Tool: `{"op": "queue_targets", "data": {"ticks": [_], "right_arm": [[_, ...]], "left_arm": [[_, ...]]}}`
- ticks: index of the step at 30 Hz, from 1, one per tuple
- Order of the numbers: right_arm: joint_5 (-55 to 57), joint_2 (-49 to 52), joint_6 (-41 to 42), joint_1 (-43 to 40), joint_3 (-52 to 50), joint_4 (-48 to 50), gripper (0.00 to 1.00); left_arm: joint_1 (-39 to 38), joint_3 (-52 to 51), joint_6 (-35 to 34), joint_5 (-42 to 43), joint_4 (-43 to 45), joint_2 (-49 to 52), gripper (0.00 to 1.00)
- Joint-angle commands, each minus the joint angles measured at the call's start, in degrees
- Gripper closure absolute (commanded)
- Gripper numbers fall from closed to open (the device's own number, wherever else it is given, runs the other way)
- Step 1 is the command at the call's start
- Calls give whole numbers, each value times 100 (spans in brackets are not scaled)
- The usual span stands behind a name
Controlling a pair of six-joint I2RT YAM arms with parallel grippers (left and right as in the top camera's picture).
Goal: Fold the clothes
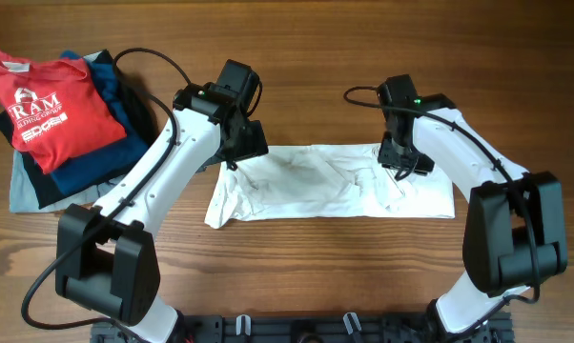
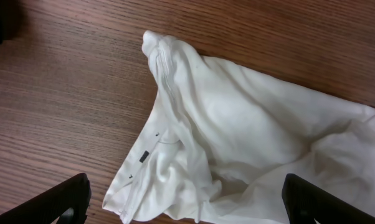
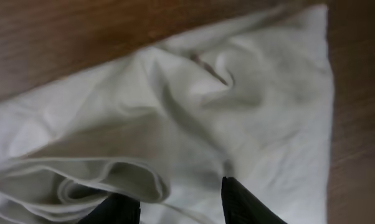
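Observation:
The clothes, a white T-shirt (image 1: 325,181), lie as a long creased strip across the middle of the wooden table; no lettering shows. My left gripper (image 1: 241,143) hovers over the strip's far left corner, jaws wide open. In the left wrist view its gripper (image 2: 186,186) straddles a bunched hem of the shirt (image 2: 237,124) with nothing pinched. My right gripper (image 1: 401,162) moves low over the strip's right part. In the right wrist view its gripper (image 3: 175,194) has the jaws part-way apart, moving just above the cloth (image 3: 206,124), with a rolled fold beside the left finger.
A pile of other garments sits at the far left: a red T-shirt (image 1: 49,105) on top of dark blue (image 1: 106,143) and grey (image 1: 20,195) pieces. A black cable (image 1: 153,62) loops behind the left arm. Bare wood (image 1: 325,276) lies in front of the shirt.

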Motion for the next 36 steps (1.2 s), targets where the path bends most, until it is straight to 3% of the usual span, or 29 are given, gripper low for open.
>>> {"op": "queue_targets", "data": {"ticks": [1, 5, 11, 16, 19, 28, 36], "right_arm": [[-1040, -149, -603, 24, -48, 527, 57], [-2573, -149, -1478, 24, -48, 1147, 57], [-2804, -149, -1954, 24, -46, 990, 57], [-1926, -291, -1843, 17, 127, 476, 57], [-966, -695, -1443, 17, 341, 138, 55], [389, -1174, -649, -42, 260, -715, 51], [490, -1174, -210, -328, -525, -743, 52]], "left_arm": [[9, -26, -13, 55, -7, -37, 1], [11, -26, -11, 55, -9, -37, 1], [11, -26, -11, 52, -4, -37, 1], [11, -26, -11, 52, -7, -37, 1], [11, -26, -11, 52, -4, -37, 1], [11, -26, -11, 52, -7, -37, 1], [9, -26, -11, 52, -7, -37, 1]]}}
